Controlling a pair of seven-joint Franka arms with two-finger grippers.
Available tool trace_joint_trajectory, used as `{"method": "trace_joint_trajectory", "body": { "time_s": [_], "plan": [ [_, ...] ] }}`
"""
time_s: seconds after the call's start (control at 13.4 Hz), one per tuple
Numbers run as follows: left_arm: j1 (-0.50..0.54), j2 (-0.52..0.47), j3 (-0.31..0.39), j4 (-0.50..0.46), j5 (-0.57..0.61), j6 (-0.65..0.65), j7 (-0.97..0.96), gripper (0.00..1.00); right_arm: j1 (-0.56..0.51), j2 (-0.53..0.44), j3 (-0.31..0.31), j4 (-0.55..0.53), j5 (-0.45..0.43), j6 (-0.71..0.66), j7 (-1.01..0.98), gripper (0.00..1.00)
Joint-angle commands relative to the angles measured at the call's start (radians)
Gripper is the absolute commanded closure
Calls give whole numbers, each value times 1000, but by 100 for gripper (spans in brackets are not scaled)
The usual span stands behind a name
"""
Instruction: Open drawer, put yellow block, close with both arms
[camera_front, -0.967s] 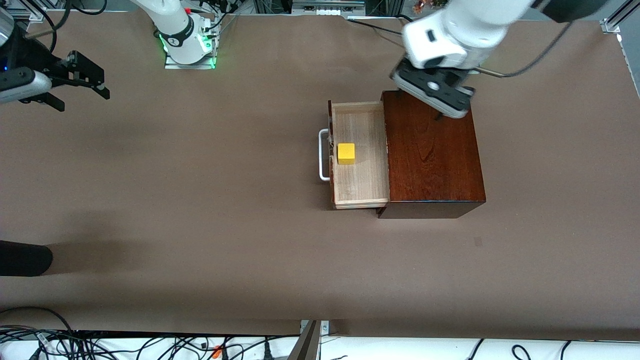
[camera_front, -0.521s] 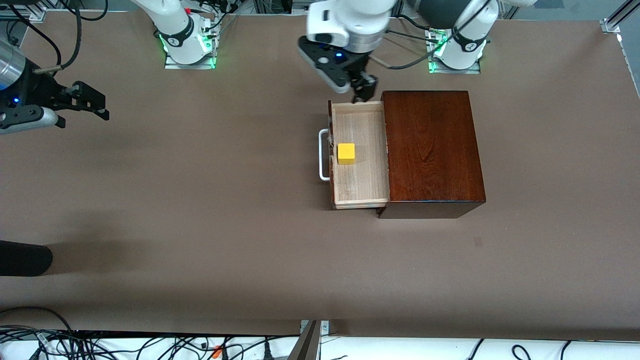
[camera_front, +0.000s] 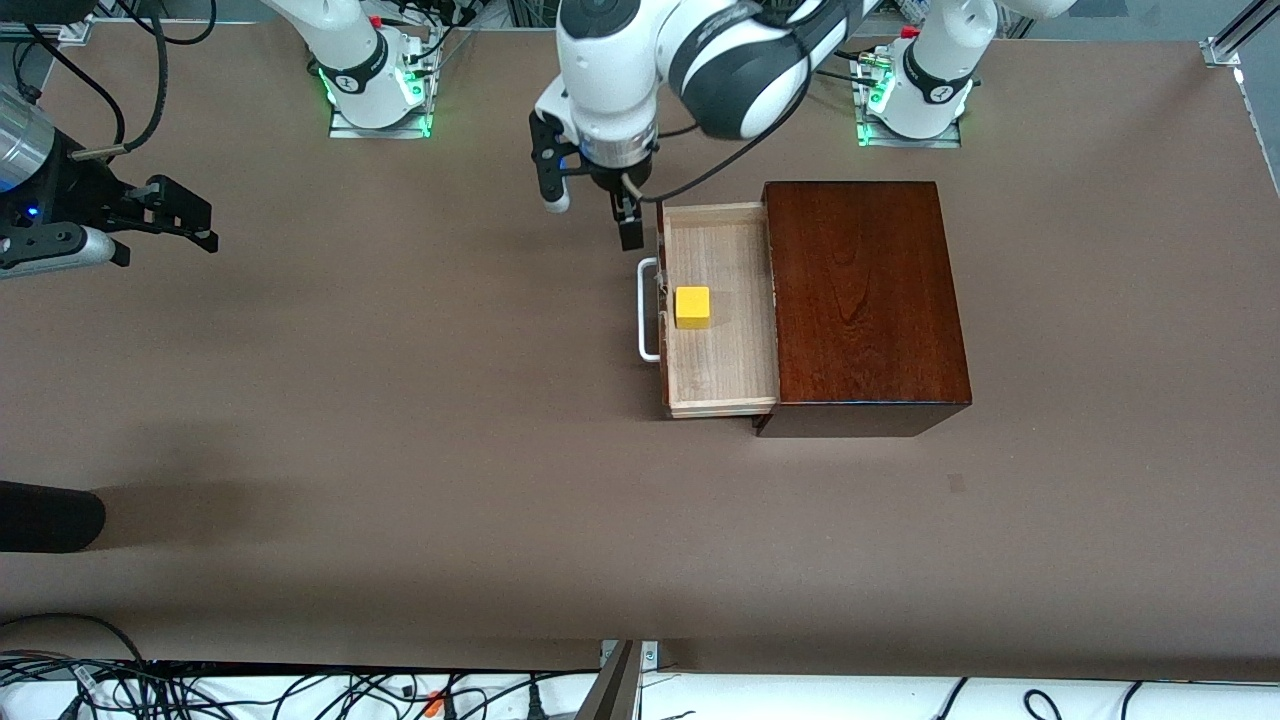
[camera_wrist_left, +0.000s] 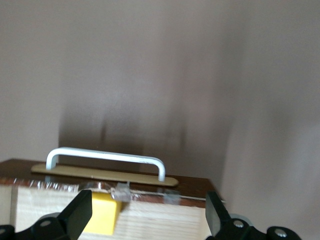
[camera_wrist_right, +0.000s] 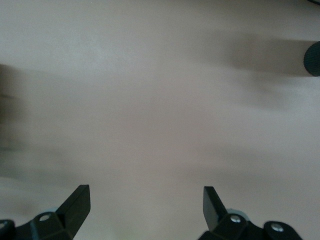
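The pale, grainy wooden drawer is standing pulled out of the glossy mahogany box, with the small yellow cube sitting in it near the white U-shaped metal handle. The left pincer is hanging wide open just beside the drawer's front corner. The right pincer is waiting, also wide, over the matte brown table, well apart from the drawer.

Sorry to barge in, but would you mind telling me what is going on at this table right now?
The drawer of the dark wooden box stands pulled out, and the yellow block already lies in it, near the white handle. The left hand is open and empty, over the table beside the drawer's front corner, touching nothing. The right hand waits, open, at the right arm's end of the table. The drawer is not yet closed.
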Motion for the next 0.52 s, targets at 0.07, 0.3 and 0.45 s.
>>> {"method": "trace_joint_trajectory", "body": {
  "time_s": [0.07, 0.3, 0.45],
  "plan": [
    [-35, 108, 12, 36, 123, 6, 57, 0, -4, -3, 5, 9, -11, -9, 32, 0],
    [-33, 146, 15, 36, 136, 12, 44, 0, 4, -5, 10, 11, -3, 2, 35, 0],
    [-32, 163, 23, 33, 139, 50, 44, 0, 2, -5, 8, 11, -1, 3, 35, 0]
  ]
}}
